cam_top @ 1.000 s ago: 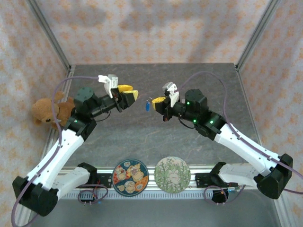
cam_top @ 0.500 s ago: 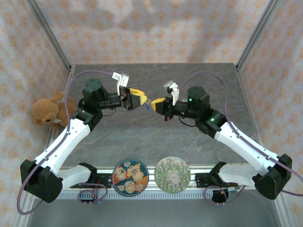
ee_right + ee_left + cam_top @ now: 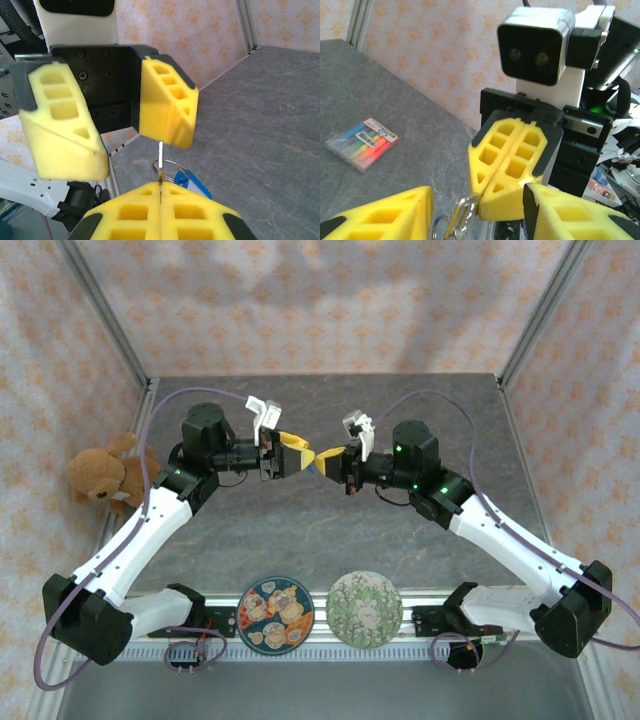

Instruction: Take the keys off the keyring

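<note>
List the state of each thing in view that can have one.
left gripper, open, fingers apart just in front of the right gripper
right gripper, shut on the keyring
keyring, clamped and held above the table
blue tag, hanging on the keyring
marker pack, lying flat on the table
teddy bear, lying at the table's left edge

Nothing legible — print on the pen pack (image 3: 362,143) is too blurred.

Left hand (image 3: 298,453) now much nearer, seemingly around keys (image 3: 160,152) in right hand (image 3: 326,457).
</note>
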Robot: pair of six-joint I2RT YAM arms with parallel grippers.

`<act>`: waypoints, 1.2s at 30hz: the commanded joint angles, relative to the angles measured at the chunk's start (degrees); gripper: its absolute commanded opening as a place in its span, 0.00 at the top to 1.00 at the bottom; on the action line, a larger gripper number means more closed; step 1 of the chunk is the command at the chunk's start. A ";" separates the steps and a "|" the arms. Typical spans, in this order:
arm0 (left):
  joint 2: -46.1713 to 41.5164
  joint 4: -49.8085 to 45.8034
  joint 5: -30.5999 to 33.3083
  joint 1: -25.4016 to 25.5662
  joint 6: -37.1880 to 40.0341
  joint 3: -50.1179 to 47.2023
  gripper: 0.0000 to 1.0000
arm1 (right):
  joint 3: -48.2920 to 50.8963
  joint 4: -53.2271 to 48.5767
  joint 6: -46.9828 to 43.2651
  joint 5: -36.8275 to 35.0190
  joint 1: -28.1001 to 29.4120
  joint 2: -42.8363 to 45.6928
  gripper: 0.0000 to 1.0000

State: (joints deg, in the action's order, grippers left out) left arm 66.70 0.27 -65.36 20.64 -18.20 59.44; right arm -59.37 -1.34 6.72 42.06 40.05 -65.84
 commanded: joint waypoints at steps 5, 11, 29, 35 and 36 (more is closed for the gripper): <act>0.23 -1.59 -0.88 0.36 2.20 1.46 0.73 | -3.04 2.73 1.14 1.59 -0.74 -0.51 1.00; 0.16 -1.00 -1.43 0.45 2.20 1.34 1.00 | -3.12 2.93 1.67 1.74 -1.03 -0.95 1.00; 1.65 6.62 4.22 -0.17 -2.44 -0.38 1.00 | -4.60 -2.98 16.10 -15.95 -10.43 0.39 0.00; 1.93 9.67 6.21 -0.25 -4.66 -0.88 1.00 | 3.34 14.36 20.89 -6.63 -10.77 1.57 0.21; 1.99 10.25 6.29 -0.25 -5.01 -0.94 1.00 | 4.23 16.63 21.93 -5.24 -10.70 1.44 0.25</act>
State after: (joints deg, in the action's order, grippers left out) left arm 68.66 5.91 -60.45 20.62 -21.37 59.09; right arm -57.47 3.99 23.97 30.59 29.21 -65.47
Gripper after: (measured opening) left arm 0.051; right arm 0.771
